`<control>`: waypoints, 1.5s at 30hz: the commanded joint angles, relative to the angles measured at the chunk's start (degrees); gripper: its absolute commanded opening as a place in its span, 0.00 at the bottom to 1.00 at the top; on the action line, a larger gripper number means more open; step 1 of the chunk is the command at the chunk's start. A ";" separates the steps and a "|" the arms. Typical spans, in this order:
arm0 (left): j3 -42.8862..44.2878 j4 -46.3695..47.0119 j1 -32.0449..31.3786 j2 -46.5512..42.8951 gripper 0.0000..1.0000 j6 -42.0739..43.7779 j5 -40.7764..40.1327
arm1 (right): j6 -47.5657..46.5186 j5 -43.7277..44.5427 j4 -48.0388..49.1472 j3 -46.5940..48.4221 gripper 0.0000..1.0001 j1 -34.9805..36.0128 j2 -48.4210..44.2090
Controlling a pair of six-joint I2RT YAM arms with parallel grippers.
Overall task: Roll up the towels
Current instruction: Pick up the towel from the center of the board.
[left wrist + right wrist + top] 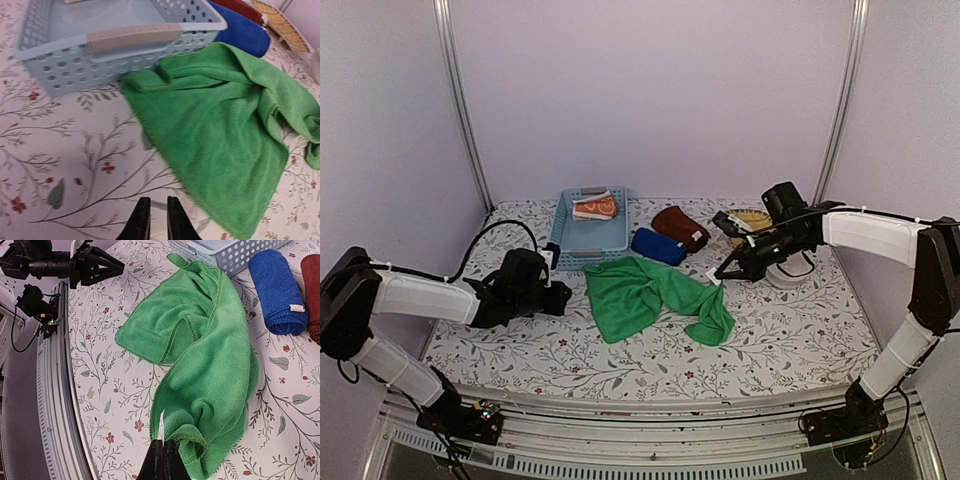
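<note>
While green towel [655, 298] lies crumpled btwn arms, right gripper [162, 458] pinches its corner tag; left gripper [155, 216] closed, empty, just beside its edge.

Your top external view looks down from above and behind the arm bases, facing the back wall across the whole table [770, 350]. Your left wrist camera sits low and close, looking over the green towel [220, 135] toward the basket [75, 70]. Your right wrist camera looks steeply down; both share that towel [200, 350].
</note>
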 commanded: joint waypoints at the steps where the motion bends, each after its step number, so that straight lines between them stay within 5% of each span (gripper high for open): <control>1: 4.38 12.24 -0.47 8.16 0.08 2.92 22.41 | -0.35 -1.15 1.37 -0.14 0.02 -1.62 -0.80; 9: 15.08 2.39 -5.60 22.36 0.00 5.66 29.24 | -0.30 -0.96 0.61 0.76 0.02 -2.96 -0.55; 18: 8.98 -6.14 -11.29 21.59 0.00 1.82 28.25 | -0.08 2.91 -2.06 1.48 0.02 -6.84 -2.00; 24: -1.13 -11.86 -15.37 11.56 0.00 -7.06 31.14 | 0.16 3.84 -6.22 3.99 0.02 -10.99 -6.26; 30: -5.33 -27.01 -16.74 -10.33 0.00 -14.07 26.76 | -1.23 1.69 -11.48 4.03 0.02 -11.13 -12.78; 32: -2.44 -31.49 -15.55 -16.99 0.11 -12.22 23.51 | -1.27 1.86 -12.26 3.97 0.02 -11.17 -14.64; 34: 0.24 -33.41 -12.44 -21.66 0.35 -9.88 21.44 | -1.40 2.80 -12.34 3.39 0.02 -11.18 -15.72; 36: 1.79 -34.06 -4.95 -23.67 0.45 -7.99 19.92 | -1.93 3.68 -12.03 2.49 0.02 -11.18 -15.37; 40: 4.33 -31.26 7.32 -17.76 0.47 -5.06 18.99 | -2.30 5.29 -11.60 2.37 0.02 -11.18 -11.51; 45: 7.37 -20.00 13.96 -5.29 0.46 -0.67 19.88 | -2.41 4.35 -10.25 2.37 0.02 -11.26 -8.18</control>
